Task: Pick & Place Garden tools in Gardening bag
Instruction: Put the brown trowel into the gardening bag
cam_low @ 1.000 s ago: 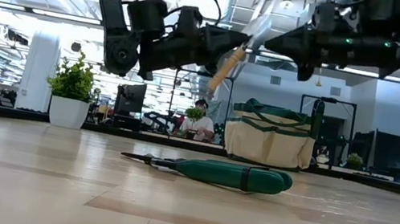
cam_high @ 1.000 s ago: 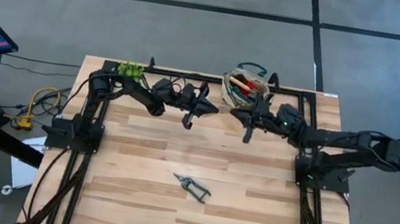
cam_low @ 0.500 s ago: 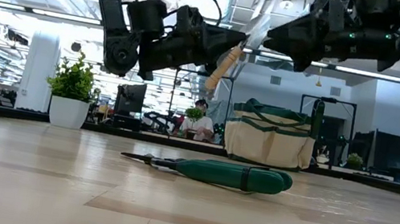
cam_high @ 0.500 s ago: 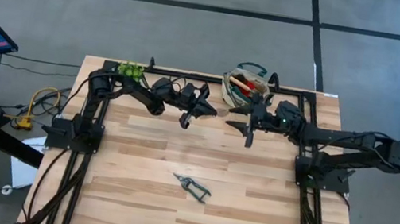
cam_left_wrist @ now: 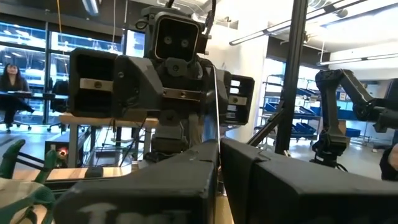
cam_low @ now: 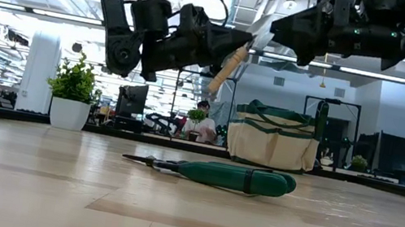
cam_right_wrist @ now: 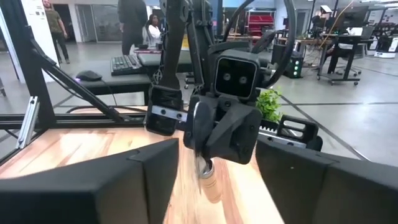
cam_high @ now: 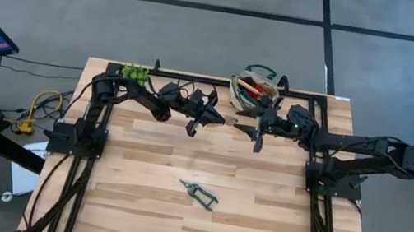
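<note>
Overhead, your two arms meet nose to nose in the upper middle of the frame, above the far part of the wooden table (cam_high: 174, 219). Your left gripper (cam_high: 200, 118) hangs high over the boards with its fingers closed on a wooden-handled trowel (cam_low: 230, 62); at table level the pale handle slants down and to the left from the metal part, up in the centre top of the frame, and the right wrist camera shows the handle's end (cam_right_wrist: 210, 184) poking out beneath the closed fingers. Your right gripper (cam_high: 257, 132) faces it just to the right, its fingers half open and holding nothing, the handle held up by your left gripper. The gardening bag (cam_high: 254, 89) stands at the table's far edge, upper centre-right overhead, with red-and-black tool handles (cam_high: 257, 86) showing inside it. Green-handled pruners (cam_high: 199, 191) lie flat on the boards in the lower middle, well apart from both grippers. A small potted plant (cam_high: 135, 73) sits at the upper-left corner of the table.
</note>
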